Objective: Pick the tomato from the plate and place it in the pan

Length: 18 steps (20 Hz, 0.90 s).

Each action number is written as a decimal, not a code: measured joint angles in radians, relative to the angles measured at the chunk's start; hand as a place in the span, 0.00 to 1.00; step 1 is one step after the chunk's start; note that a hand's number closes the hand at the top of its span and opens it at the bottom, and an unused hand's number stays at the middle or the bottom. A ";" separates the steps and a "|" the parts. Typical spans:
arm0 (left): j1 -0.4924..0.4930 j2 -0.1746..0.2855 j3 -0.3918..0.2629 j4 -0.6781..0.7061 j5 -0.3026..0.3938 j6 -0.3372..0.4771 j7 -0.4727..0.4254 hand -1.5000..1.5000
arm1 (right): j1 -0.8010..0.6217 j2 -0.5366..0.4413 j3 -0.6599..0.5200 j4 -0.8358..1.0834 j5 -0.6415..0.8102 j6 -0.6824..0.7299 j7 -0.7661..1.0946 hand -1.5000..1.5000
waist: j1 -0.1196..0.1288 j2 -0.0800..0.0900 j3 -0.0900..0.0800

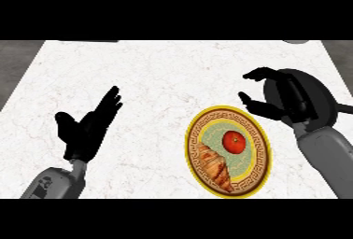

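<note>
A red tomato (pixel 234 142) lies on a round plate (pixel 257 177) with a yellow patterned rim, in the right half of the white counter. A croissant (pixel 215 169) lies beside it on the same plate. A dark pan (pixel 318 95) sits at the right edge, its handle pointing right. My right hand (pixel 276 95) hovers over the pan's left part, above and to the right of the tomato, fingers and thumb curved apart with nothing between them. My left hand (pixel 88 125) rests open at the left, fingers up.
The white marble counter (pixel 158 74) stretches wide above and left of the plate. Dark floor shows beyond the counter's left and right edges. A small grey object (pixel 296 41) peeks in at the top right.
</note>
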 measured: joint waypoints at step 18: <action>0.064 -0.055 -0.001 0.003 0.073 -0.084 -0.021 0.50 | -0.211 0.116 0.432 0.157 0.563 0.434 0.673 0.00 | 0.005 -0.011 0.006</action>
